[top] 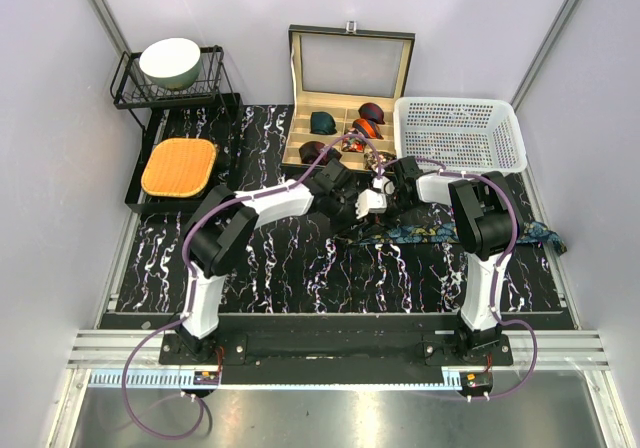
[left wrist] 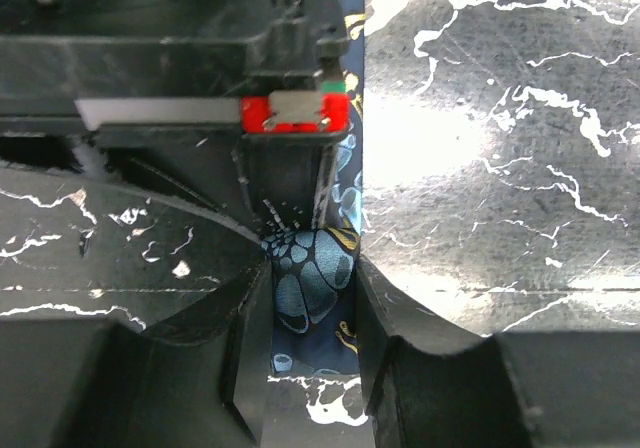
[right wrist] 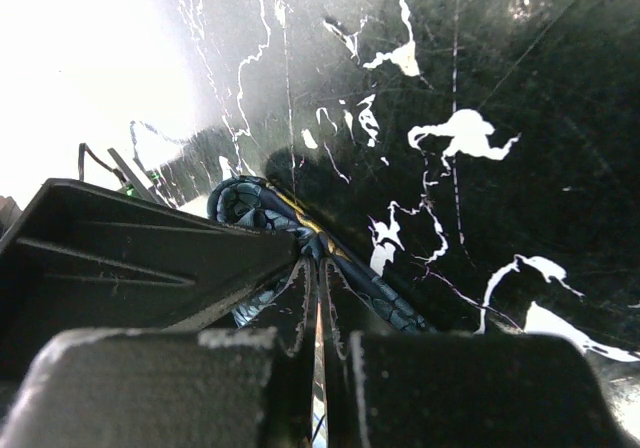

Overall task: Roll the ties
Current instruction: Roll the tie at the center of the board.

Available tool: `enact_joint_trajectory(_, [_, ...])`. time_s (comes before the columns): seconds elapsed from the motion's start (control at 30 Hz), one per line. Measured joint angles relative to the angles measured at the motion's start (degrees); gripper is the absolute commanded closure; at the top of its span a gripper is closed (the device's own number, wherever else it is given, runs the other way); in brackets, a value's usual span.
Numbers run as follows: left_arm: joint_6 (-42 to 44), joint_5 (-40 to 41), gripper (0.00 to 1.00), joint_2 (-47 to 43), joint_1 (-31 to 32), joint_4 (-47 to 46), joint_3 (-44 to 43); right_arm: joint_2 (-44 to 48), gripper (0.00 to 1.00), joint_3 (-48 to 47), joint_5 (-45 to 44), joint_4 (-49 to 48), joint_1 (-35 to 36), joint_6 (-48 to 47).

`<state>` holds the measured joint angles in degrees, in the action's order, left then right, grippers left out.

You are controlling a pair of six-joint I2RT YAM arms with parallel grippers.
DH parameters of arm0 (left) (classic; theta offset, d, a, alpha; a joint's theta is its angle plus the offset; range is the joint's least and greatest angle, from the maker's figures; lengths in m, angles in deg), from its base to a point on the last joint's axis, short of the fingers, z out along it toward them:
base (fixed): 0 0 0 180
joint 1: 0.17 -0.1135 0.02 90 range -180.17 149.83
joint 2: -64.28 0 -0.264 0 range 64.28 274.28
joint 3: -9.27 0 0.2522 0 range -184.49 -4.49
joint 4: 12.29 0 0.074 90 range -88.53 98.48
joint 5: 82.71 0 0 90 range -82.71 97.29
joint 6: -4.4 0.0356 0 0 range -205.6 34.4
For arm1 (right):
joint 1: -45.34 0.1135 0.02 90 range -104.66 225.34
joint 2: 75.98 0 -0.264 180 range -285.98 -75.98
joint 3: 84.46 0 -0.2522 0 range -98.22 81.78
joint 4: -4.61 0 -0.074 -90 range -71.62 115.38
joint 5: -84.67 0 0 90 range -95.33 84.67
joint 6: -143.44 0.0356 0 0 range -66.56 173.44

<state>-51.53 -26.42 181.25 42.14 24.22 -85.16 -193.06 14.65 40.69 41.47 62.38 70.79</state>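
A dark navy tie with a teal-and-gold pattern (top: pixel 440 233) lies as a long strip across the right half of the table, its left end gathered between both grippers. My left gripper (top: pixel 352 202) is shut on that small rolled end (left wrist: pixel 312 278), one finger (left wrist: pixel 240 318) pressed against each side. My right gripper (top: pixel 386 194) is shut, with the tie (right wrist: pixel 250 204) pinched at its fingertips (right wrist: pixel 320 260) and trailing off to the lower right. Other coiled ties sit in the box: green (top: pixel 322 123), maroon (top: pixel 373 110) and red-orange (top: pixel 370 127).
The open wooden box (top: pixel 300 133) stands at the back centre, with a white plastic basket (top: pixel 460 133) to its right. A wire rack holding a bowl (top: pixel 170 62) and an orange mat (top: pixel 180 166) are at the back left. Walls enclose the table.
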Motion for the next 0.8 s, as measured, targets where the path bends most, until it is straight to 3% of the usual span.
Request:
enact_joint_trajectory(0.1, [0.7, 0.4, 0.69, 0.1, -0.1, 0.4, 0.0, 0.0, 0.99, 0.0, 0.0, 0.0, 0.0, 0.0])
enact_joint_trajectory(0.23, [2.2, 1.2, 0.72, 0.1, 0.0, 1.0, 0.0, 0.1, 0.9, -0.2, 0.0, 0.5, 0.0, 0.0])
enact_joint_trajectory(0.53, [4.0, 1.2, 0.72, 0.1, 0.0, 1.1, 0.7, 4.0, 0.75, -0.7, -0.2, 7.1, -3.4, -2.1])
enact_joint_trajectory(0.8, [4.6, 1.2, 0.72, 0.1, 0.0, 1.3, 0.6, 6.5, 0.62, 0.2, 3.1, 6.4, -4.5, -1.2])
